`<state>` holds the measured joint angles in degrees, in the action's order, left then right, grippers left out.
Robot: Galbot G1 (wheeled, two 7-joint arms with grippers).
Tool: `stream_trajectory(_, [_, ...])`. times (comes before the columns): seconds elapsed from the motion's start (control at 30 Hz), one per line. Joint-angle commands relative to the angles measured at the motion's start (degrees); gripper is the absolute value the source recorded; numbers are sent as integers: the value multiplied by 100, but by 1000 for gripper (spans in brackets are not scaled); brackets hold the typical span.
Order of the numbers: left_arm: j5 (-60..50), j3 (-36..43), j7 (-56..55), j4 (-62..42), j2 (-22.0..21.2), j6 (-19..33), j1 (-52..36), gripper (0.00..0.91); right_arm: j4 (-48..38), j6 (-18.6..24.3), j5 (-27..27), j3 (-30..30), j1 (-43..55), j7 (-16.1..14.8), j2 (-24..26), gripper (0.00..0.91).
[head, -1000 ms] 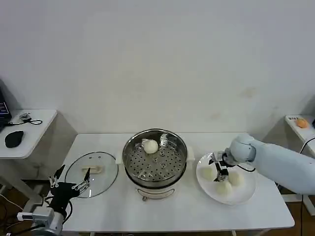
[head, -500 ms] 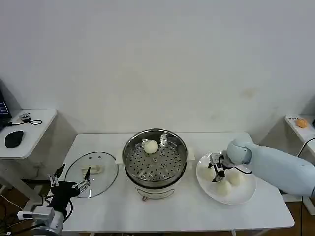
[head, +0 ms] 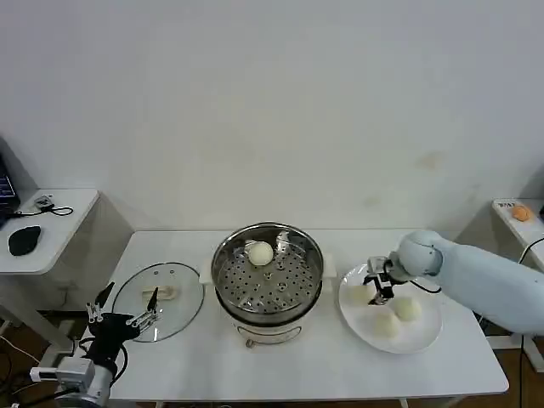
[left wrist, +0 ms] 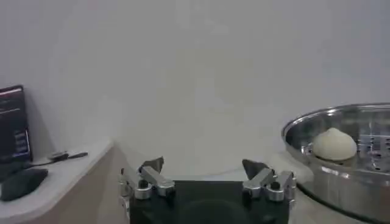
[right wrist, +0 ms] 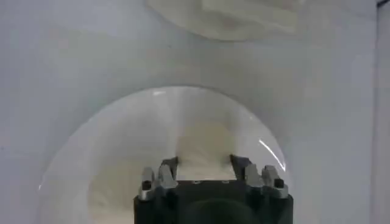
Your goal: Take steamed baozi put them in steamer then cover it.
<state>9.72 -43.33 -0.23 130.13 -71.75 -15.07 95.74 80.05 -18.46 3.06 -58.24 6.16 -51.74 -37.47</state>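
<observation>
So the right tool (head: 380, 280) has barely shifted since half a second ago: it was down among the buns on the plate, and now it sits about as low as before, over the bun nearest the steamer. The right arm has shifted only a touch with it. Everything else looks the same as before.

Biggest thing first: the white worktop (head: 297, 374) carries the lot. In the middle is the steamer (head: 268, 272), shiny steel with a perforated tray, and one bun (head: 259, 252) is already inside, toward the back left of the tray. In the left wrist view that same bun (left wrist: 334, 144) sits just inside the steel rim (left wrist: 304, 131).

To the left of the steamer the glass lid (head: 158, 297) lies flat on the worktop, cream handle up, just beside the pot but not touching it as far as I can see.

To the right is the white plate (head: 425, 336) with three buns on it: one near the steamer side (head: 360, 294), partly hidden by the tool, one at the right (head: 408, 309), one at the front (head: 387, 325).

The right wrist view shows the right tool's fingers (right wrist: 167, 172) spread apart with a bun (right wrist: 201, 155) between them; can't tell if they're touching it.

The left tool (head: 123, 321) hangs off the front left corner of the worktop, near the lid, fingers wide apart with nothing in them.
</observation>
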Motion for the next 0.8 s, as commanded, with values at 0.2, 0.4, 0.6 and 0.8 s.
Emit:
stream_trajectory(0.2, [-43,103,-9,92,-36,-1,18,907,744,-21,482,-87,925,-67,761,584])
stream_trajectory(0.4, [-58,89,-7,208,7,-1,19,907,1225,-323,1115,-321,1677,-12,935,584])
stream_trajectory(0.6, [-65,98,-13,153,-9,4,-36,907,1566,-673,2001,-881,2745,189,648,584])
stream_trajectory(0.8, [-106,120,-7,162,-8,4,-32,907,1529,-1044,2664,-1242,3439,428,-226,584])
